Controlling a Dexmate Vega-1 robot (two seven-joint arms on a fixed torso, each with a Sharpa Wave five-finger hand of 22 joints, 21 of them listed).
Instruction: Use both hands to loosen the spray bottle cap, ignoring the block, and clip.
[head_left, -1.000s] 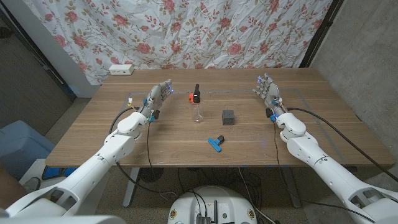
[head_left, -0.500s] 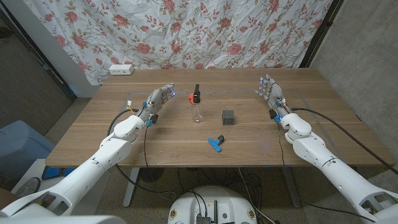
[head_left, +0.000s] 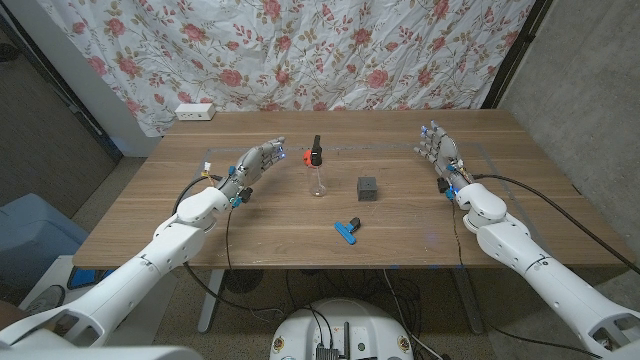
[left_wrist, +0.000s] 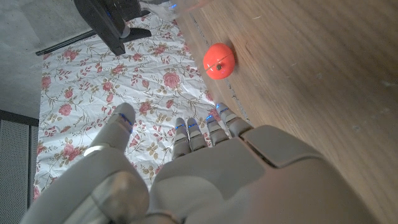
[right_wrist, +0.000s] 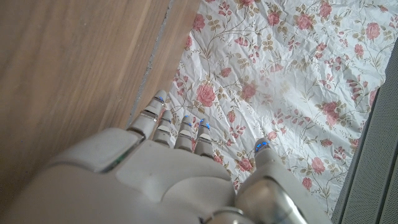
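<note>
The spray bottle (head_left: 318, 178) stands upright near the middle of the table, with a clear body and a black spray head (head_left: 314, 154). In the left wrist view a round orange object (left_wrist: 219, 61) and the bottle's black trigger (left_wrist: 109, 22) lie beyond the fingertips. My left hand (head_left: 255, 162) hovers to the bottle's left, apart from it, fingers spread and pointing toward it, holding nothing. My right hand (head_left: 437, 150) stands far to the bottle's right with its fingers apart and empty. Its palm (right_wrist: 168, 174) shows over bare wood in the right wrist view.
A dark grey block (head_left: 367, 187) sits just right of the bottle. A blue clip (head_left: 347, 229) lies nearer the front edge. A white power strip (head_left: 195, 111) rests at the table's back left corner, and a floral curtain (head_left: 300, 50) hangs behind.
My left hand has moved a little to the right and turned its fingers toward the bottle. My right hand has drifted slightly to the right. The bottle, block and clip have not moved.
</note>
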